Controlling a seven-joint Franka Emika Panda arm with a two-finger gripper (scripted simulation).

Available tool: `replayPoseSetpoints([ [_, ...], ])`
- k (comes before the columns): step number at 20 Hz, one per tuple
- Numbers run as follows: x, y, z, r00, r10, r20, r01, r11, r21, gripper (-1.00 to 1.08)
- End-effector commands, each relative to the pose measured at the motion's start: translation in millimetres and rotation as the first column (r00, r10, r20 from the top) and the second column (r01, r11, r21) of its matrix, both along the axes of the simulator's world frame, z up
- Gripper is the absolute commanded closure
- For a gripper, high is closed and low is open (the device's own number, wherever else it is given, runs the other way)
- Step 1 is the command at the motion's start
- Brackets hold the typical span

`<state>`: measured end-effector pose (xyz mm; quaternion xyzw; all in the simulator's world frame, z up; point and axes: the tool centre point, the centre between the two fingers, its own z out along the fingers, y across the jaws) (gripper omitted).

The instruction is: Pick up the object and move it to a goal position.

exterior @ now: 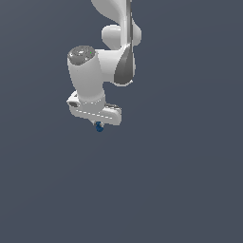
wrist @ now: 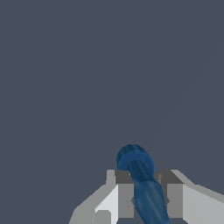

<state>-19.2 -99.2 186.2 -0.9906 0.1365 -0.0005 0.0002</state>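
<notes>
The white arm (exterior: pixel 116 33) comes down from the top of the exterior view, bends at a grey-capped joint (exterior: pixel 81 55), and points its wrist straight down; the tool (exterior: pixel 99 124) hangs below the flat white hand body, left of the view's centre; in the wrist view its two grey fingers (wrist: pixel 125 197) stand close together, clamped on the blue object (wrist: pixel 140 175) between them.
</notes>
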Motion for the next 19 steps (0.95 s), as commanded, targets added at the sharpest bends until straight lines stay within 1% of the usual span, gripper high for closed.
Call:
replayPoseSetpoints([
  [1,1.8,-14.3,22.9,1.000,0.001,-0.001,-0.001,1.000,0.000,1.08],
  [5,5.6,-31.9,50.2,1.000,0.001,-0.001,-0.001,1.000,0.000,1.08],
  [10,9.3,-46.1,71.7,1.000,0.001,-0.001,-0.001,1.000,0.000,1.08],
  [14,11.1,-50.9,79.4,1.000,0.001,-0.001,-0.001,1.000,0.000,1.08],
  [19,11.9,-50.5,78.5,1.000,0.001,-0.001,-0.001,1.000,0.000,1.08],
])
